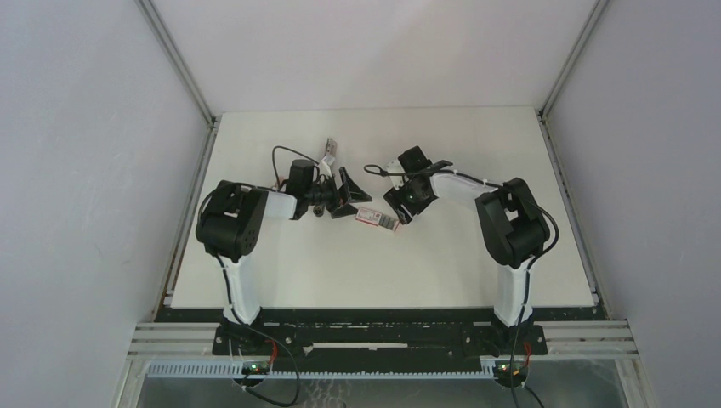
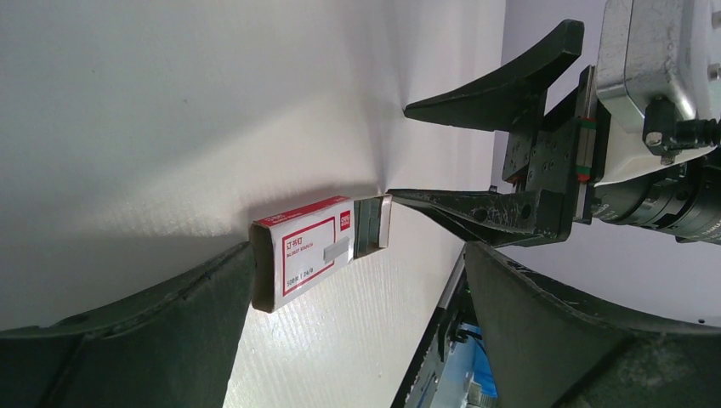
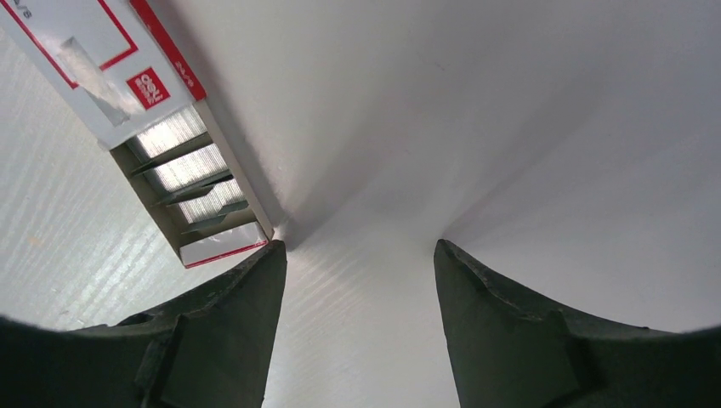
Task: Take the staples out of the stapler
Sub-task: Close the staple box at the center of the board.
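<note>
The stapler (image 1: 330,151) lies as a slim grey bar on the table behind my left arm; neither wrist view shows it. A red-and-white box (image 1: 377,218) lies between the two grippers with its tray pulled out. Silvery staples (image 3: 183,166) sit in rows in that tray. My left gripper (image 2: 357,255) is open wide, and the box (image 2: 302,251) rests on the table at the tip of its left finger. My right gripper (image 3: 359,246) is open over bare table, with the box's tray end (image 3: 217,246) just beside its left fingertip. Nothing is held.
The white table (image 1: 442,272) is walled by grey panels on both sides and at the back. My right gripper (image 2: 400,150) shows in the left wrist view, its lower finger pointing at the tray end. The two grippers (image 1: 361,197) (image 1: 395,208) stand close together.
</note>
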